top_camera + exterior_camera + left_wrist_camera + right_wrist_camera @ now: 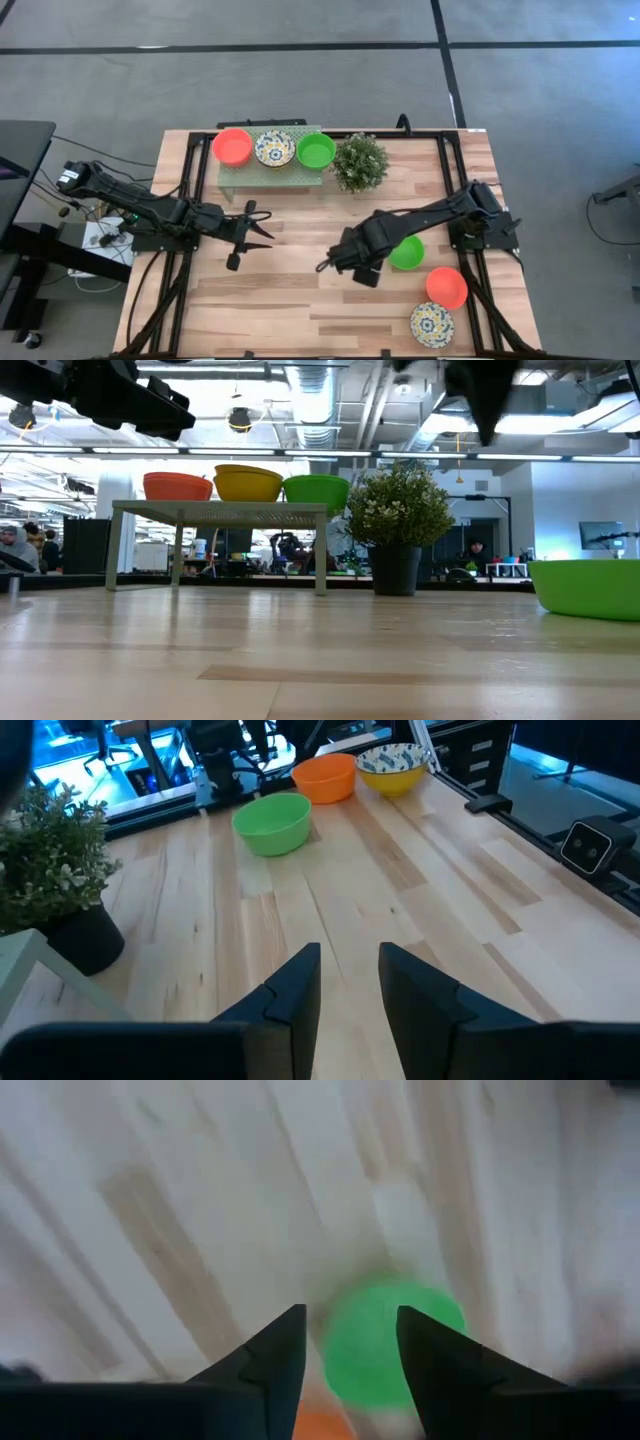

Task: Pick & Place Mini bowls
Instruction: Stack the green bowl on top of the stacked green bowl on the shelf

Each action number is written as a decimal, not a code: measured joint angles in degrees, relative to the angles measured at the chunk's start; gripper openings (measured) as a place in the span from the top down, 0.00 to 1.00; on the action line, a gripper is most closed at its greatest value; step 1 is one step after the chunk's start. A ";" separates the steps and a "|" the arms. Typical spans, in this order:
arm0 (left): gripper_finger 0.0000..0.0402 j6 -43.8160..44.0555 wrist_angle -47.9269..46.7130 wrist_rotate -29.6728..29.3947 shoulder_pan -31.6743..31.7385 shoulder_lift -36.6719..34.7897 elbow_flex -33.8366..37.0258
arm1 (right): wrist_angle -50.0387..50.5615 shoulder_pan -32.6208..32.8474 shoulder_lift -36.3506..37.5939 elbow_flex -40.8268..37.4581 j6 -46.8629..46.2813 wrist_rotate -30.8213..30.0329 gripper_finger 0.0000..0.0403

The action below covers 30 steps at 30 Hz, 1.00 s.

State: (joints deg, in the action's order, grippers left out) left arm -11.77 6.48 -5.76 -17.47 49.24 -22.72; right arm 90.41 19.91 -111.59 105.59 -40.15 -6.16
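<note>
1. We are seeing three small round bowls sitting in a row on a pale green low stand [232,178] at the back of the light wooden table [300,300]: a plain red-orange bowl [232,146], a cream bowl with blue-yellow floral pattern [274,148] and a plain bright green bowl [315,150].
2. A small bushy green plant in a dark pot [360,162] is standing just beside the stand.
3. Three more bowls are lying on the table's right side: a second green bowl [408,253], a second red-orange bowl [446,287] and a second floral bowl [431,324] near the front edge.
4. The right gripper [350,1342] is hovering over the table centre, just beside the second green bowl, fingers parted narrowly and holding nothing.
5. The left gripper [348,978] is hanging over the table's left half, fingers narrowly apart, empty.
</note>
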 joint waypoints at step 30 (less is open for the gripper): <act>0.74 8.22 -0.09 0.02 -0.07 -0.01 -0.02 | -31.24 10.24 30.54 -43.76 -24.24 -6.63 0.72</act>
State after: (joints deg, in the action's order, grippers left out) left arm -3.55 6.39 -5.74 -17.54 49.23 -22.74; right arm 59.17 30.14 -81.05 61.82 -64.39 -12.79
